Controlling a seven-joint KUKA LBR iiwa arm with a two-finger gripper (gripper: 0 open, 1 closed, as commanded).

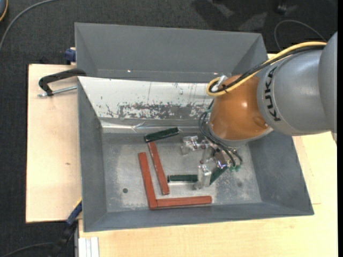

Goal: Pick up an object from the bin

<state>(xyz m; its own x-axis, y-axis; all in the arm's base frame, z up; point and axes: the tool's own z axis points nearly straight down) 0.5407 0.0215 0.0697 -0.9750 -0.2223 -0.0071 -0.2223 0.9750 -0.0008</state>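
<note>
My gripper [196, 158] hangs low over the right middle of the bin floor, open. One silver fingertip [189, 142] points up-left and the other [204, 175] stands lower down. A short dark green bar [181, 179] lies flat with its right end touching or just beside the lower fingertip; it is not between the fingers. A red-brown bar [159, 168] lies lengthwise just left of the gripper. Another dark green bar [162, 135] rests near the back wall, up-left of the upper fingertip.
A second long red-brown bar [144, 176] lies left of the first. A third red-brown bar [183, 201] lies crosswise near the front wall, below the gripper. The orange wrist cover and the arm hide the bin's right rear part.
</note>
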